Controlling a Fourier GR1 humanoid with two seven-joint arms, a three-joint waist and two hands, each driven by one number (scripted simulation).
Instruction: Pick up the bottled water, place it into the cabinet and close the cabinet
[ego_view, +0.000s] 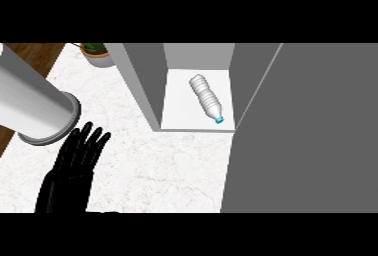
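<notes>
The bottle (206, 97) lies on its side on the white floor of the open cabinet (140, 80). Its long axis runs front to back and its blue cap points toward the robot. So it is already inside, and closing seems to be the step left. The door (310, 130), a broad grey panel, stands open at the right. The left hand (74, 160) rests low at the left over the table (162, 170), fingers straight and spread, holding nothing. It is well apart from the bottle and door. The right hand does not show. A wide grey cylinder (29, 100) sits just above the hand, and a plant (96, 52) stands beyond it.
</notes>
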